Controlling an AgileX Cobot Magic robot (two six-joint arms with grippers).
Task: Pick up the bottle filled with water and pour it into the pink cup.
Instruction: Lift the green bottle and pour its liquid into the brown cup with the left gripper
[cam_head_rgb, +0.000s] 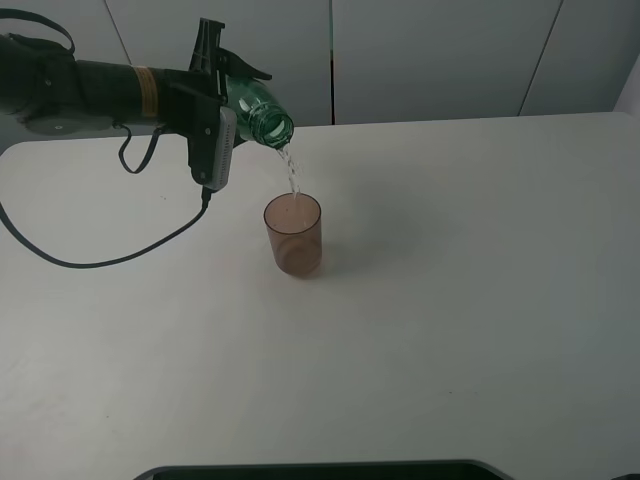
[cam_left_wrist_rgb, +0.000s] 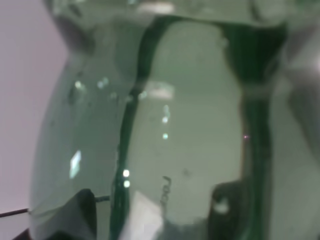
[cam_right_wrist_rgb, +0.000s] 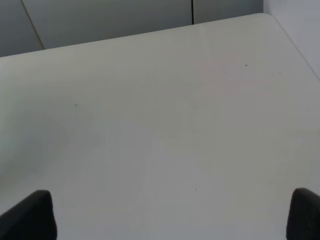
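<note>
My left gripper is shut on the green bottle and holds it tilted, mouth down and to the right, above the table. A thin stream of water falls from its mouth into the pink cup, which stands upright on the white table with some liquid in it. In the left wrist view the bottle's green body fills the picture, with dark fingers at its sides. My right gripper is open and empty over bare table; it does not show in the exterior high view.
A black cable hangs from the left arm and loops over the table to the left of the cup. A dark flat edge lies at the table's front. White wall panels stand behind the table's far edge.
</note>
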